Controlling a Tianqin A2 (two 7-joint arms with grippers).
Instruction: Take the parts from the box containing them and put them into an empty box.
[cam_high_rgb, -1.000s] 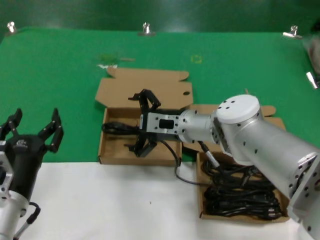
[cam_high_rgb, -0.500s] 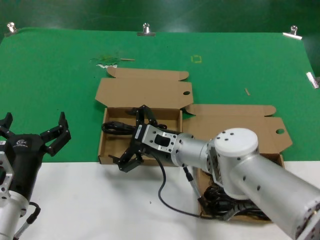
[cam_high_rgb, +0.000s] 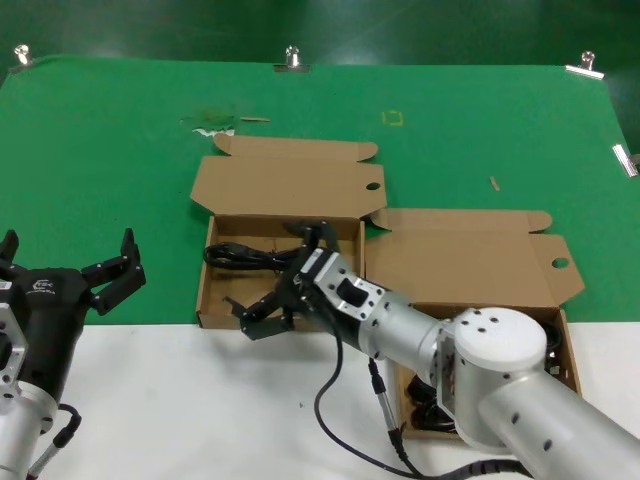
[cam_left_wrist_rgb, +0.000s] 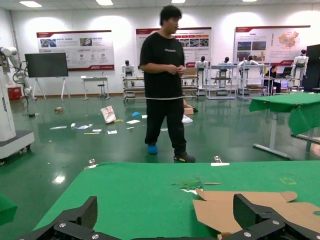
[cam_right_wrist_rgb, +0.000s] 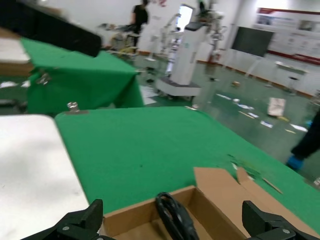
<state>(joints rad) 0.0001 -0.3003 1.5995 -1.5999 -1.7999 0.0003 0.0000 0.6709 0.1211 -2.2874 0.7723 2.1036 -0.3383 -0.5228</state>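
A green cloth (cam_high_rgb: 120, 150) covers the far part of the table and is held at its back edge by metal clips (cam_high_rgb: 291, 58); the near part is a bare white tabletop (cam_high_rgb: 200, 400). The head view alone shows both cardboard trays: the box containing the parts (cam_high_rgb: 490, 300) lies toward the robot's right, its lid flap standing open behind it, with black power cords (cam_high_rgb: 425, 410) showing only in slivers past the right arm's grey links, which cover most of its floor. The other box (cam_high_rgb: 215, 300) lies just left of it, lid flap (cam_high_rgb: 285, 185) folded back onto the cloth, and one black cord bundle (cam_high_rgb: 240, 258) already lies along its far side. The right gripper (cam_high_rgb: 272, 305) hangs low over that box's near wall, its fingers spread wide and holding nothing. The left gripper (cam_high_rgb: 60, 270) waits well apart over the table's left edge, fingers likewise splayed and empty. The left wrist view adds what the head view cannot: a hall with poster boards on the back wall, shelving, another green-draped table (cam_left_wrist_rgb: 287, 107), and a person in black (cam_left_wrist_rgb: 165, 80) standing on the glossy floor beyond the table. The right wrist view looks along the cloth from above the box and shows the dark cord end (cam_right_wrist_rgb: 172, 217) lying against the cardboard wall, with another robot (cam_right_wrist_rgb: 187, 50) standing farther off in the hall.
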